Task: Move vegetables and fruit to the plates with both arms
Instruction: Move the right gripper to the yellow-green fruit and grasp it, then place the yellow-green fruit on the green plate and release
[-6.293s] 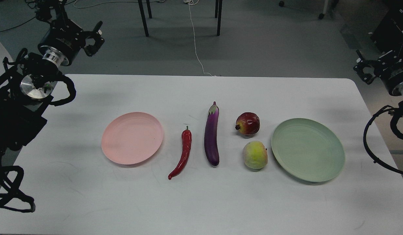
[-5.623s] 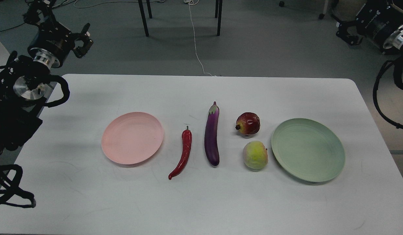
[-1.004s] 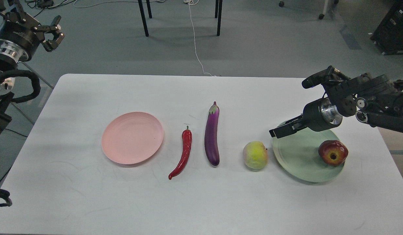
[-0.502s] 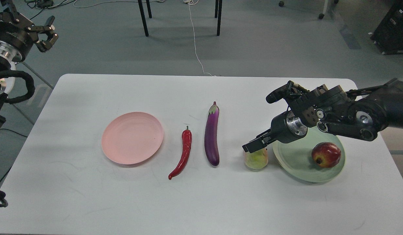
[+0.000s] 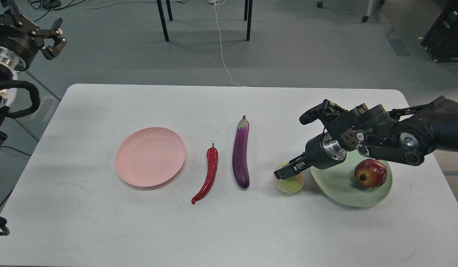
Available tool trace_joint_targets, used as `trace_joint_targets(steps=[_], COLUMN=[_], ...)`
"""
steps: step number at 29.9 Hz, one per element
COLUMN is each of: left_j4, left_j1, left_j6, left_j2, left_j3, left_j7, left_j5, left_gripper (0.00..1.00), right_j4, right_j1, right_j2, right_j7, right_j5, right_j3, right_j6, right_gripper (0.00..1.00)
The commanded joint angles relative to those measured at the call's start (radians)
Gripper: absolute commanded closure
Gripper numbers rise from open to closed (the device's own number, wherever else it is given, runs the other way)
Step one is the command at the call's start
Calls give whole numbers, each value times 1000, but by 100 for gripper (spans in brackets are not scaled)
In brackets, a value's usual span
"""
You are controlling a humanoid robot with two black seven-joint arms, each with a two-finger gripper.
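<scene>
Your right claw (image 5: 287,171) sits low over the top of the yellow-green fruit (image 5: 290,183), which rests on the table (image 5: 229,230) just beside the left rim of the green plate (image 5: 343,193). The fingers point left and down, but from this angle you cannot tell whether they are spread around the fruit or closed; they are dark and overlap it. That low, slanted approach makes sense: the fruit is round and could roll, so you would want the fingers to straddle its widest part before closing.

The pomegranate (image 5: 370,172) lies inside the green plate, toward its right side, which leaves the near-left part of the plate free for the second fruit.

Your left claw (image 5: 53,38) is parked high beyond the table's far-left corner, fingers apart and holding nothing. It is well placed to come down toward the pink plate (image 5: 150,156), which is bare. The red chili pepper (image 5: 209,174) and the purple eggplant (image 5: 241,152) lie side by side on the table between the two plates, nearer the pink one, so they are likely the left arm's share.
</scene>
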State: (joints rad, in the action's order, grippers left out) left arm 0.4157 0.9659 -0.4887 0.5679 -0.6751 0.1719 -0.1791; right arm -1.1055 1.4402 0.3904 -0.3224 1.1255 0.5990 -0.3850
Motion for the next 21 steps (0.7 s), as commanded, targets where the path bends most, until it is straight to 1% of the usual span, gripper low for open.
trace_joint_targets(steps=[1, 6, 10, 14, 16, 19, 21], left_j4=[0, 0, 0, 0, 0, 0, 0], left_j1=[1, 4, 4, 5, 8, 11, 13], left_j6=[0, 0, 0, 0, 0, 0, 0], left_j2=[6, 10, 12, 18, 20, 18, 17], left_j3=[0, -1, 0, 0, 0, 0, 0], left_j7=[0, 0, 0, 0, 3, 6, 6], left_j5=[1, 13, 15, 21, 49, 93, 108], left_gripper=[1, 1, 1, 1, 1, 1, 1], right_j4=[-8, -14, -16, -11, -11, -11, -11], right_j1=[49, 60, 42, 9, 6, 0, -1], right_j2=[62, 154, 220, 251, 252, 255, 257], right_j7=[0, 13, 13, 11, 11, 13, 13], right_j5=[-3, 14, 36, 45, 45, 43, 39], right_j3=[-4, 5, 13, 10, 8, 2, -2], right_j6=[0, -2, -2, 0, 0, 0, 3], right_gripper=[55, 55, 53, 48, 42, 23, 13])
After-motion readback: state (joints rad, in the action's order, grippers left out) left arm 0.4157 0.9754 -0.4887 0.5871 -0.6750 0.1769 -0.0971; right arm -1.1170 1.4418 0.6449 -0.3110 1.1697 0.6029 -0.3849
